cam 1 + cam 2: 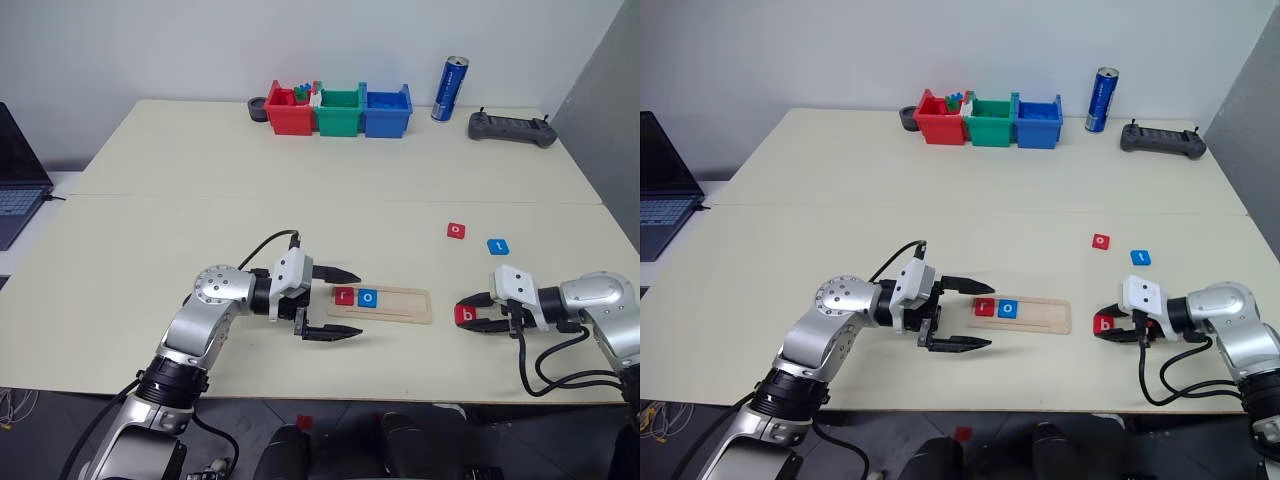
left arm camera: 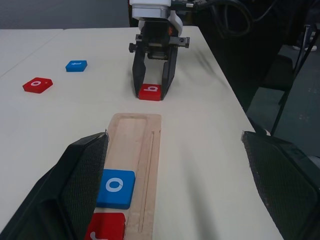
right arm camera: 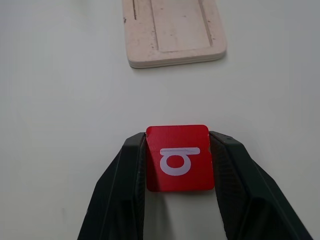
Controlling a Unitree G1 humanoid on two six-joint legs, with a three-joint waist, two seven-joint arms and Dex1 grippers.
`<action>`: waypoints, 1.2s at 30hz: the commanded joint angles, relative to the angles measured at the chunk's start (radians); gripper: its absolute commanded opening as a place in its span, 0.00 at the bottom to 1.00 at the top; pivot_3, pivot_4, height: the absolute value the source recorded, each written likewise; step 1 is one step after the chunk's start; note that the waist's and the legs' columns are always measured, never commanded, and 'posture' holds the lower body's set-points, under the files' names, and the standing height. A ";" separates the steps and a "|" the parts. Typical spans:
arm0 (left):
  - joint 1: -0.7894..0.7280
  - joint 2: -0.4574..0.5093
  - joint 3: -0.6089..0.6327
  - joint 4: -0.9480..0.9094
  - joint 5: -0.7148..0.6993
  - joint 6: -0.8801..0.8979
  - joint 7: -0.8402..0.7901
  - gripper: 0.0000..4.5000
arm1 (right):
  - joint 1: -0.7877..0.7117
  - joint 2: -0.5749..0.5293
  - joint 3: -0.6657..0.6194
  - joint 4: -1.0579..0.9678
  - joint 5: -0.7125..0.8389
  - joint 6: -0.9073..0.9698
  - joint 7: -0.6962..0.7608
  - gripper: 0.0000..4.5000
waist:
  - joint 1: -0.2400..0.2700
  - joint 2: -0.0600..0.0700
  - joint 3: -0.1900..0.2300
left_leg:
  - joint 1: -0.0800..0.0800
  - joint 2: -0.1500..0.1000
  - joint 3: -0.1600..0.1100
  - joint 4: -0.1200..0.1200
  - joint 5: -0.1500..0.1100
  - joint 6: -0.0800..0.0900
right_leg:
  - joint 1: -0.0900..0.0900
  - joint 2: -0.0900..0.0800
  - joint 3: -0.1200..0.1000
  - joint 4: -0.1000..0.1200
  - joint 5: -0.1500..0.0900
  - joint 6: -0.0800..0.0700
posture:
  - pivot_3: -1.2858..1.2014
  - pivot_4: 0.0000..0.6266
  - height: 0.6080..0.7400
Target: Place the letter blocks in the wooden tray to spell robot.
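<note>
Right wrist view: right gripper [image 3: 177, 160] pinches red b block [image 3: 178, 157] by its sides for the wooden tray [image 1: 400, 305]; left gripper [image 1: 335, 303] spread, hovering by its near-left end.

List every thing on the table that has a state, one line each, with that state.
Wooden tray: flat on the table, holding two blocks at its left end, the rest bare.
Red r block: in the tray.
Blue o block: in the tray, beside the r.
Red b block: on the table, between the right gripper's fingers.
Red o block: loose on the table.
Blue t block: loose on the table.
Left gripper: open, by the tray's left end.
Right gripper: shut on the b block.
Blue can: upright.
</note>
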State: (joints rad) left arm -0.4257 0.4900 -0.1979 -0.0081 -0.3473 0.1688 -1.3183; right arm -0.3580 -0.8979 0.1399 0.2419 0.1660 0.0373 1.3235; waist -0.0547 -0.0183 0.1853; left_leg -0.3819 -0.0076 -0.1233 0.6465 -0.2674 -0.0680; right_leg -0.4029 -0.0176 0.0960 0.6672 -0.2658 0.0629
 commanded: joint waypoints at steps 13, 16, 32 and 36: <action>0.005 0.066 0.059 0.001 -0.020 -0.037 -0.005 1.00 | -0.111 0.187 0.040 -0.319 0.036 0.344 -0.148 0.32 | -0.001 0.000 0.000 | 0.000 0.000 -0.001 0.000 0.000 0.000 | -0.002 0.000 -0.001 0.005 0.000 0.000 | 0.52 0.24 1.00; 0.030 0.078 0.065 -0.018 -0.024 -0.039 -0.001 1.00 | -0.108 0.221 0.083 -0.312 0.009 0.317 -0.162 0.32 | -0.002 0.000 0.000 | 0.000 -0.001 -0.001 0.000 0.000 0.000 | -0.002 0.000 -0.001 0.005 0.000 0.000 | 0.52 0.24 1.00; 0.051 0.088 0.072 -0.059 -0.030 -0.018 0.032 1.00 | -0.166 0.291 0.133 -0.206 -0.031 0.252 -0.158 0.32 | -0.003 0.000 0.000 | 0.000 0.000 -0.001 0.000 0.000 0.000 | -0.002 0.000 -0.001 0.006 0.000 0.000 | 0.52 0.24 1.00; 0.032 0.086 0.073 -0.037 -0.027 -0.022 0.031 1.00 | -0.170 0.293 0.136 -0.187 -0.035 0.241 -0.159 0.32 | -0.003 0.000 0.000 | 0.000 0.000 -0.001 0.000 0.000 0.000 | -0.002 0.000 -0.001 0.006 0.000 0.000 | 0.52 0.24 1.00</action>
State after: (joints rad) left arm -0.3774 0.5689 -0.1466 -0.0344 -0.3553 0.1513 -1.2887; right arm -0.5038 -0.6073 0.2794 0.0670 0.1343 0.2950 1.1586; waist -0.0572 -0.0182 0.1854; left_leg -0.3816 -0.0077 -0.1248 0.6468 -0.2673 -0.0682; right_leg -0.4051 -0.0173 0.0951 0.6736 -0.2660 0.0627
